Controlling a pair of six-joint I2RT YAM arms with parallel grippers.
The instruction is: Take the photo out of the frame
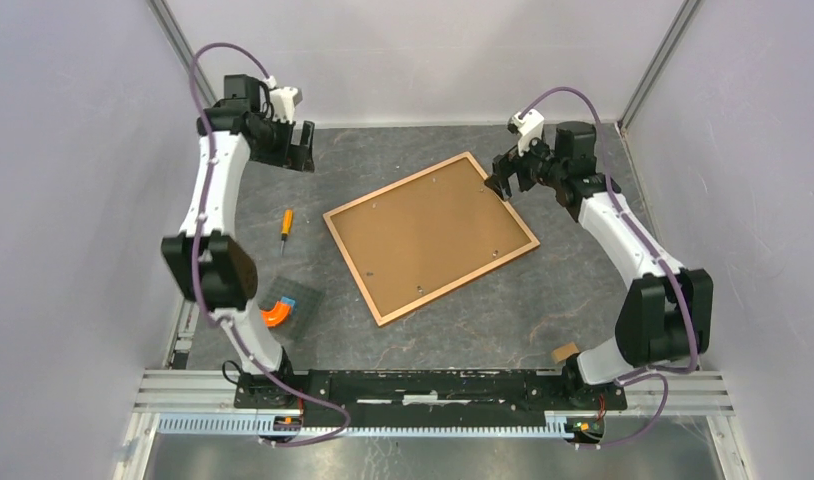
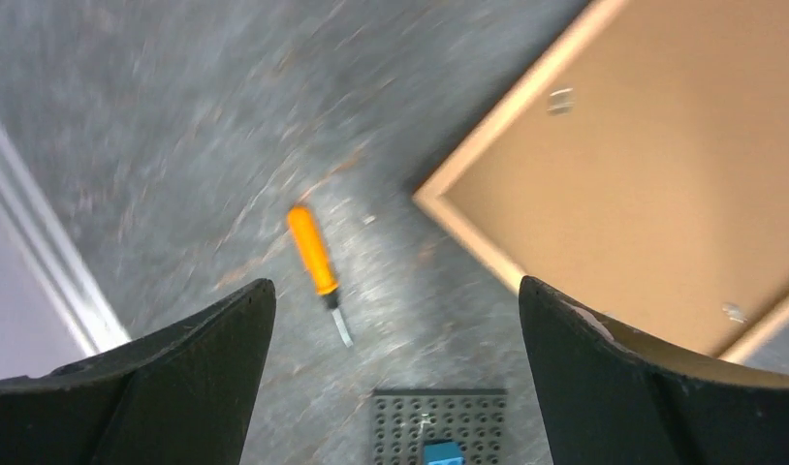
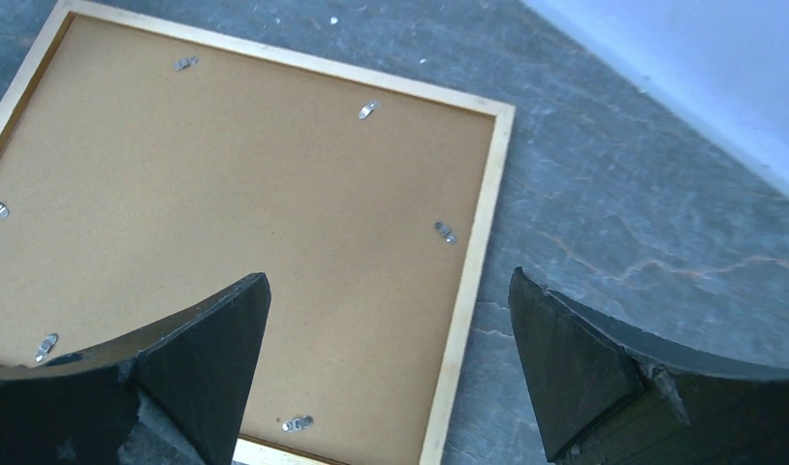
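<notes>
frame [image 1: 430, 236] back-up, photo face hidden; grey plate [image 2: 395, 426] cut off, blurred

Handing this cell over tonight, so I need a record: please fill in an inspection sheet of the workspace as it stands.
Surface: dark grey mottled table.
Job's things: frame lies back up, askew, metal clips around its brown back; photo not visible.
Clutter: screwdriver left of the frame; grey plate holding an orange block and a blue block near the left arm; brown scrap by the right arm's base.
Pincers: left pincer open, empty, at the far left; right pincer open, empty, over the frame's far right corner.
Cables: purple cable along each arm, off the frame.
Surroundings: pale walls, metal rail at the near edge.
</notes>
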